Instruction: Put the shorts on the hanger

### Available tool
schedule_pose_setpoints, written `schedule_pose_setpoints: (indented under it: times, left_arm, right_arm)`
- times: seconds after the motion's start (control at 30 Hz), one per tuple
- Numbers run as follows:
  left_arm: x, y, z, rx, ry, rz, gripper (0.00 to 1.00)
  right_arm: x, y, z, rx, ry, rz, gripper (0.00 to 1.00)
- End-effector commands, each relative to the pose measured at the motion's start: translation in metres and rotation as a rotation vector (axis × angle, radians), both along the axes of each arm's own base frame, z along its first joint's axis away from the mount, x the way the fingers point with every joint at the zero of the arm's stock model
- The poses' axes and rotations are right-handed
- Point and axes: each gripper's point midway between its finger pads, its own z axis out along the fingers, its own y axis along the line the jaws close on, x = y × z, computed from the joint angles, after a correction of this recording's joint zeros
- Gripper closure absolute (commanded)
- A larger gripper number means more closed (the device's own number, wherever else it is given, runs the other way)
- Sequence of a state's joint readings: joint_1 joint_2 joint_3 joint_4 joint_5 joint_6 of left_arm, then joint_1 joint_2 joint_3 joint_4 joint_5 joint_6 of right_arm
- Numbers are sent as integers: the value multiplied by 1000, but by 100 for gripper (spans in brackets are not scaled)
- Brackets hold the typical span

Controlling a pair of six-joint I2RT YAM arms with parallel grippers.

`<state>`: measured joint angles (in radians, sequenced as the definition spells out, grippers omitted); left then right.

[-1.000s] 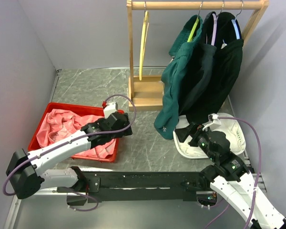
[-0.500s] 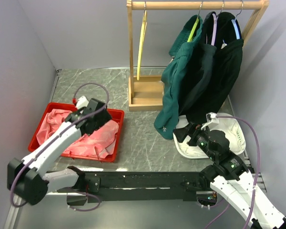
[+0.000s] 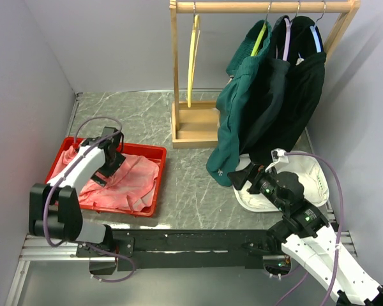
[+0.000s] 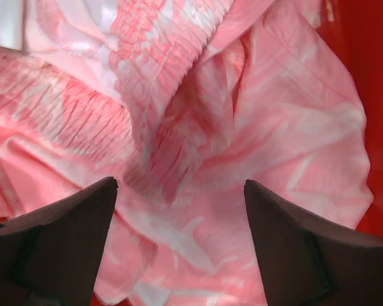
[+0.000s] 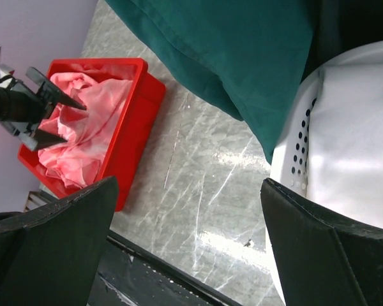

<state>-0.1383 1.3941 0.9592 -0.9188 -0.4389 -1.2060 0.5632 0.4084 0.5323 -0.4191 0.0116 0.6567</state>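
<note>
**A:** Start close in. How do the hands stand?

**B:** The right hand point(image 3: 241, 177) is spread and empty. It sits at the near-left edge of the white basket point(image 3: 314, 185), just under the hem of the dark green garments point(image 3: 255, 115). The left hand point(image 3: 108, 167) hangs over the red tray point(image 3: 154, 185), fingers wide apart with nothing between them. The shorts point(image 3: 127, 185) lie crumpled beneath it and fill most of the tray.

**A:** What could go wrong from here?

**B:** The shorts are bunched, and the gathered waistband point(image 4: 156, 35) is folded in among loose cloth. A pinch there may take a single layer or one leg, I judge. Then they would dangle lopsided and be awkward to get onto the hanger. Too deep a reach could knock the tray floor or drag the tray along. The right hand could also snag that green hem if it rises straight up.

**A:** And room to move?

**B:** It is tight on the left, where the tray lies near the side wall point(image 3: 25, 95). The bare bench point(image 3: 198, 185) between tray and basket is the open lane. Farther back, the hanger point(image 3: 191, 57) hangs empty from the rail point(image 3: 242, 7), just beside the wooden post point(image 3: 174, 70). It hangs free, so a nudge would likely swing it, and the green garments crowd the rail to its right.
</note>
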Motion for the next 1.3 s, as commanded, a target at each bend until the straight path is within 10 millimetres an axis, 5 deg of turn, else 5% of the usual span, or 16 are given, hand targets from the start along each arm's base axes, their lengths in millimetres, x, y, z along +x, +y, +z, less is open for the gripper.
schedule_pose_setpoints:
  times: [0.0, 0.1, 0.13, 0.27, 0.43, 0.57, 0.77, 0.87, 1.03, 1.27]
  left_arm:
    - [14, 10, -16, 56, -5, 20, 34]
    - [17, 18, -13, 101, -12, 15, 92]
    - [17, 20, -9, 111, -20, 15, 99]
    - [18, 19, 37, 160, -114, -64, 99]
    - [31, -28, 151, 103, -524, -428, 99]
    - [17, -56, 239, 7, -717, -602, 99]
    - [-5, -91, 326, -59, -925, -850, 99]
    - [-16, -122, 340, -170, -971, -1009, 99]
    - [-33, -171, 321, -333, -953, -1208, 99]
    - [-38, -237, 241, -420, -791, -1239, 98]
  right_arm:
    - [3, 5, 3, 21, -24, 12, 0]
    - [2, 4, 1, 20, -22, 12, 0]
    - [2, 4, 2, 19, -25, 13, 0]
    - [-2, 9, 9, 28, -44, 53, 0]
    - [-6, 25, 33, 66, -95, 142, 0]
    - [-3, 32, 47, 66, -116, 155, 0]
    - [-12, 52, 74, 92, -152, 208, 0]
    - [-16, 61, 91, 105, -177, 222, 1]
    - [-17, 71, 101, 111, -189, 222, 1]
    - [-15, 101, 87, 99, -147, 249, 2]
